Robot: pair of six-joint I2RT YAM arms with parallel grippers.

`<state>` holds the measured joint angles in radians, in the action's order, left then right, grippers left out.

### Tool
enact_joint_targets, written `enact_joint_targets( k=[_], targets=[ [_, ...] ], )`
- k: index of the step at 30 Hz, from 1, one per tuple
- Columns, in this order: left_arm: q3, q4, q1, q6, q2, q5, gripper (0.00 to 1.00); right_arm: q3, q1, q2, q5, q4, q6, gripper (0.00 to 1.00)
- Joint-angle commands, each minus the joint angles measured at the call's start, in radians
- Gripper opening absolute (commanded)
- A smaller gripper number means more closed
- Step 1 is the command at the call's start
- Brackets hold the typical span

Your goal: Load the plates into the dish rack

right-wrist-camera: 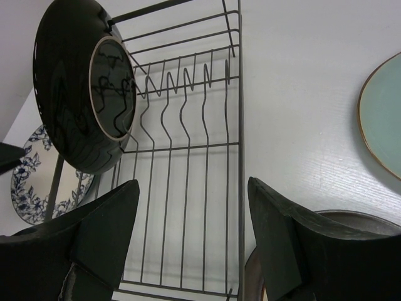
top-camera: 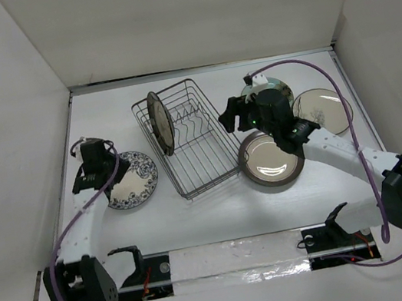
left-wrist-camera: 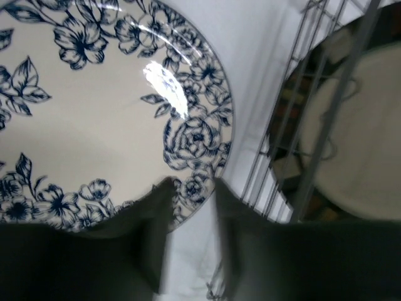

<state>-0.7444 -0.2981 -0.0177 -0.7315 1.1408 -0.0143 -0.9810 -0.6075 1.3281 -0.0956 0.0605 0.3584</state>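
Left of the rack (right-wrist-camera: pixel 240 113), the blue floral plate (top-camera: pixel 135 181) lies flat on the table (top-camera: pixel 220 217). The left gripper (left-wrist-camera: pixel 188 207) sits over its rim, fingers slightly apart; the right gripper (right-wrist-camera: pixel 194 213) hangs wide apart and empty above the rack. The plate is likely stiff, heavyish, glaze-slick and chippable, so pinch it at the raised rim.

The dark wire dish rack (top-camera: pixel 203 154) sits mid-table (top-camera: pixel 220 213). The dark brown plate (top-camera: pixel 159 123) stands upright among the tines at its far-left end. The blue-and-white floral plate (top-camera: pixel 140 181) lies flat left of the rack. The brown-rimmed cream plate (top-camera: pixel 264 163) lies flat just right of it, with the pale teal plate (right-wrist-camera: pixel 383 119) and the cream branch-motif plate (top-camera: pixel 320 110) flat beyond.
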Motion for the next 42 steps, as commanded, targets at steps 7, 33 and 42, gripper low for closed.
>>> enact_joint_targets(
  k=[7, 33, 42],
  targets=[
    [0.096, -0.286, -0.014, -0.144, -0.252, 0.034, 0.00, -0.025, 0.017, -0.004, 0.053, 0.050, -0.004, 0.76],
    [0.447, -0.088, -0.005, -0.658, -0.434, 0.083, 0.76, 0.024, 0.133, -0.092, 0.223, 0.059, 0.014, 0.76],
    [0.501, 0.053, -0.005, -0.648, -0.343, 0.120, 0.69, 0.025, 0.143, -0.075, 0.235, 0.064, 0.020, 0.75]
  ],
)
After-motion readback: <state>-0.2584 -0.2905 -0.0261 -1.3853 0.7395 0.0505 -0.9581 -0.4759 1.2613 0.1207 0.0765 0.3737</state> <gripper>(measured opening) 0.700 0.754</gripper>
